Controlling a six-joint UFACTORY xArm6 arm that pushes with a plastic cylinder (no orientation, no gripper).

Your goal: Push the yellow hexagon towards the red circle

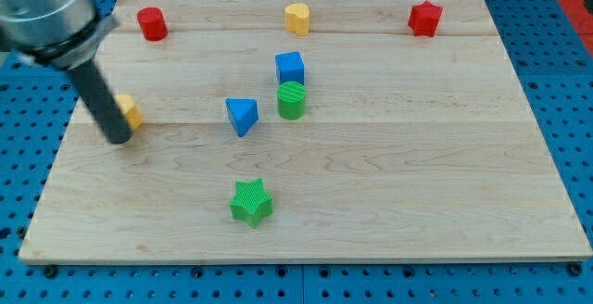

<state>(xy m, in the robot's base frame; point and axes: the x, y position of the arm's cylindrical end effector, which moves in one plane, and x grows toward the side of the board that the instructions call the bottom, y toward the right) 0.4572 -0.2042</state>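
In the camera view, at the left of the frame, our tip (119,140) rests on the wooden board (417,202). It is a bare rod, so nothing spreads or pinches. A yellow block (129,111), partly hidden behind the rod, touches it on the right; we cannot confirm its shape. The red circle (152,23) sits in the upper left, well apart. A second yellow block (296,17) lies at top centre.
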